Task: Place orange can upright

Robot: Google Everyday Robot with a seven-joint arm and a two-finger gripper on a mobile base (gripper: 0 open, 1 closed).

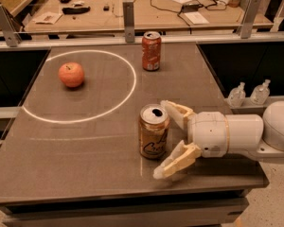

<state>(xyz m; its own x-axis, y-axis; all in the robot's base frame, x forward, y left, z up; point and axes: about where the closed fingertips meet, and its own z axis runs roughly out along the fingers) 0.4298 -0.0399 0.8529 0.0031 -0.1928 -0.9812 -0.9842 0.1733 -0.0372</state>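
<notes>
The orange can (154,132) stands upright on the dark table (85,145), near the front right, its silver top with the open hole facing up. My gripper (167,139) is just right of the can, open, with one tan finger (178,111) behind the can's right side and the other finger (177,161) in front of it. The fingers are spread wider than the can and do not clasp it. The white arm (236,134) reaches in from the right.
A darker red can (151,51) stands upright at the back of the table. A red-orange apple (71,74) lies inside a white painted circle (128,96) at the left. Two small clear bottles (248,94) stand off the table's right edge. A rail and desk are behind.
</notes>
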